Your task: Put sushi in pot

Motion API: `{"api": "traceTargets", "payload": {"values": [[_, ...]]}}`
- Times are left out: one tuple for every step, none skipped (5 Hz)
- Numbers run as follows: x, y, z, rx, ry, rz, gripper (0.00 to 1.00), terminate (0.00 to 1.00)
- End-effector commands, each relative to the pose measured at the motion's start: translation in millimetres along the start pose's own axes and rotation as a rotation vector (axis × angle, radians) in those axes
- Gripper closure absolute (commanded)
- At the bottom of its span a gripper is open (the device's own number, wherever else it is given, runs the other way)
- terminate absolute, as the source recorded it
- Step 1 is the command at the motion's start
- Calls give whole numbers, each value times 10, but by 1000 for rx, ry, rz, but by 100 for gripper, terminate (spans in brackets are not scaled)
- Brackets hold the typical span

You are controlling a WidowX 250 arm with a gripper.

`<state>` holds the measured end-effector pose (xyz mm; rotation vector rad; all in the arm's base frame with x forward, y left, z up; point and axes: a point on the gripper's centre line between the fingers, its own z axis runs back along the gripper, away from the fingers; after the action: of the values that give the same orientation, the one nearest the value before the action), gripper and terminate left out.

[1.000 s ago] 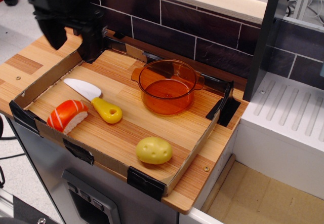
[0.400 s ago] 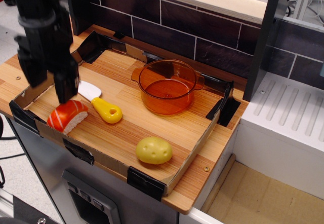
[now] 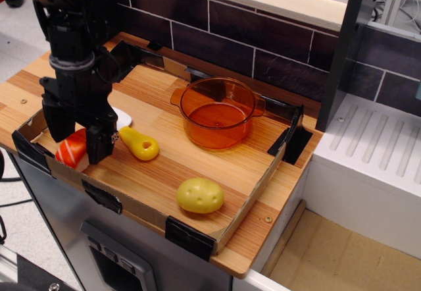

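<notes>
Since the previous frame the pincer (image 3: pixel 77 143) had dropped lower, its fingers spread wide and straddling the sushi (image 3: pixel 72 149) at the tray's (image 3: pixel 223 222) front-left corner. The pot (image 3: pixel 218 112) stood well apart, near the dark tiled wall (image 3: pixel 223 37). Wooden bench (image 3: pixel 253 241); white ridged counter (image 3: pixel 375 146) alongside.

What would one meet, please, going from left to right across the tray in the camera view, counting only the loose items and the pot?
Orange-and-white striped toy sushi between the open fingers of the black tool → yellow-handled toy knife → yellow potato-like plastic lump → round transparent orange pot.
</notes>
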<state>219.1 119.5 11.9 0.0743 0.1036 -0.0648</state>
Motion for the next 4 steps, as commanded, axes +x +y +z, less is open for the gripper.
{"api": "traceTargets", "payload": {"values": [[66,72,60,16,-44,0,0,0],[58,85,164,-2,-56,-12,100,0],[135,61,477,-44,-84,27,100,0],[292,-10,787,-94,-104,95,100,0]]}}
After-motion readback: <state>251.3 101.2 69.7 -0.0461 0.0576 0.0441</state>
